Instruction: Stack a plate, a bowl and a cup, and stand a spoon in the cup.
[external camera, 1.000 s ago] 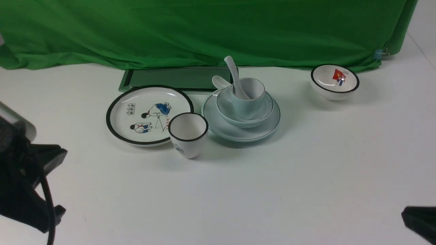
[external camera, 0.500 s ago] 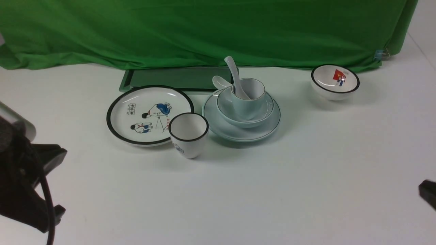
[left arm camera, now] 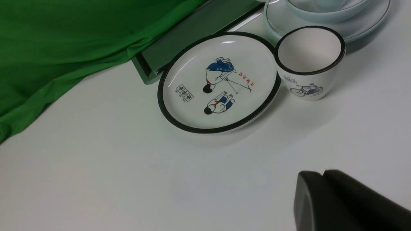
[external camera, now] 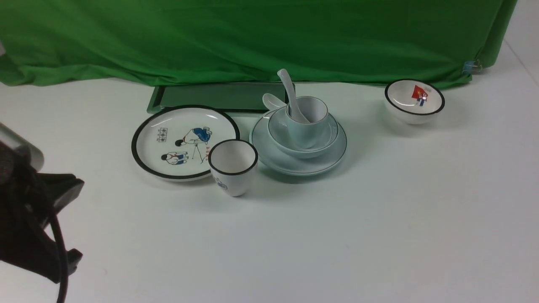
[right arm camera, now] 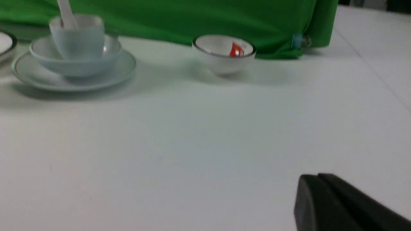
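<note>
The plate (external camera: pixel 332 162) is set on the table (external camera: pixel 379 219) as the widest base, the bowl (external camera: pixel 326 141) nested on it, the cup (external camera: pixel 309 126) inside the bowl, and the spoon (external camera: pixel 290 94) is leaned handle-up in the cup. Both sets of fingers are closed, empty, near the table's near edge.

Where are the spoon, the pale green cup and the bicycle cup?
spoon (external camera: pixel 289 91), front view, on its handle.
pale green cup (external camera: pixel 304 130), front view, on its outer wall.
bicycle cup (left arm camera: pixel 306 86), left wrist view, on its outer wall.
</note>
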